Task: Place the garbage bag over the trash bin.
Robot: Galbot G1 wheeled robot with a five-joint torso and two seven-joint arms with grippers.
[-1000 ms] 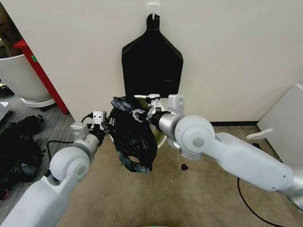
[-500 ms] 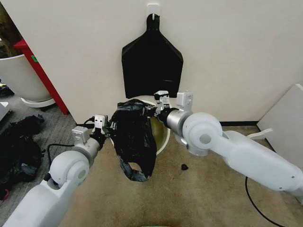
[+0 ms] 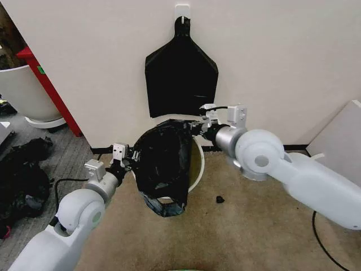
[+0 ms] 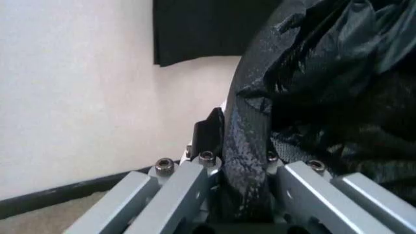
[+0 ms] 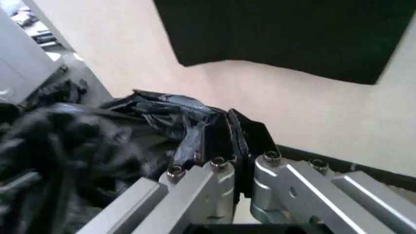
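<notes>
Garbage bag [image 3: 164, 166], glossy black, now stretched wide between the two arms over the trash bin [image 3: 197, 164]; a second ago it hung bunched and narrow in front of the bin. The mouth has opened as the arms drew apart. White rim shows mostly on the bin's right side, the rest behind plastic. I judge the far edge close to hooking the rim, not yet seated. Left hand [image 3: 127, 160] clamped on the near-left edge; the left wrist view shows plastic pinched between its fingers [image 4: 209, 134]. Right hand [image 3: 198, 125] closed on the far-right edge by the wall. Whether the bag's mouth surrounds the rim or rides above it: cannot tell. Bag's tail hangs down outside, toward the carpet.
</notes>
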